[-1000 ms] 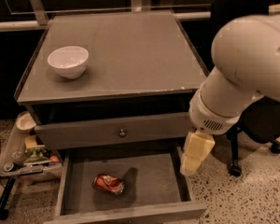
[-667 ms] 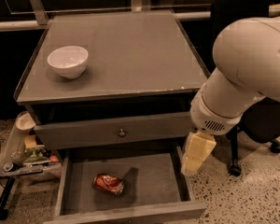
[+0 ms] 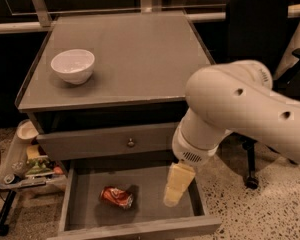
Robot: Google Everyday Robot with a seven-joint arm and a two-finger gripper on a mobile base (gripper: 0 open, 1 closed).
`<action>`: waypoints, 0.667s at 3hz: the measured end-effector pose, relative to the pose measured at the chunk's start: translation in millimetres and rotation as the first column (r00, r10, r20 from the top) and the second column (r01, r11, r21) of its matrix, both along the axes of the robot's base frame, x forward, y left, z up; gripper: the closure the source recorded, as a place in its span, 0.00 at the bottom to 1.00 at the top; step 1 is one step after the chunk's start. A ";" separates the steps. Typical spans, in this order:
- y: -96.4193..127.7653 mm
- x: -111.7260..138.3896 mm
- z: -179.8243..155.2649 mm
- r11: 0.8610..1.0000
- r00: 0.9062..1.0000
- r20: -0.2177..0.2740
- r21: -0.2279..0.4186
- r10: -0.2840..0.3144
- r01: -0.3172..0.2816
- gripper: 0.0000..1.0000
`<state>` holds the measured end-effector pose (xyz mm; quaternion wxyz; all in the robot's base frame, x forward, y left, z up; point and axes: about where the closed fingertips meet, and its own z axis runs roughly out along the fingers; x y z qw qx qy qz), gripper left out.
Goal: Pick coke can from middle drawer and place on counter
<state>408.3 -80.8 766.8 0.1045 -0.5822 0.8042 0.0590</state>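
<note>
The coke can (image 3: pixel 116 197), red-orange with silvery ends, lies on its side on the floor of the open middle drawer (image 3: pixel 155 189), left of centre. My gripper (image 3: pixel 175 190) hangs from the big white arm over the drawer's right half, to the right of the can and apart from it. It holds nothing that I can see. The counter (image 3: pixel 140 59) is the flat grey top above the drawers.
A white bowl (image 3: pixel 73 65) stands on the counter's left side. A closed drawer front with a round metal knob (image 3: pixel 131 143) sits above the open drawer. A cluttered cart (image 3: pixel 25 164) stands at the left, a black office chair (image 3: pixel 255 39) at the right.
The arm has swung left and down, bringing my gripper from beside the drawer's right wall to over its floor, closer to the can. The can has not moved.
</note>
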 end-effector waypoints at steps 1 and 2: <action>38.9 8.9 -39.8 1.000 1.000 -0.012 0.015 -0.020 0.020 0.00; 68.4 5.5 -74.5 0.998 0.997 -0.055 0.019 -0.058 0.059 0.00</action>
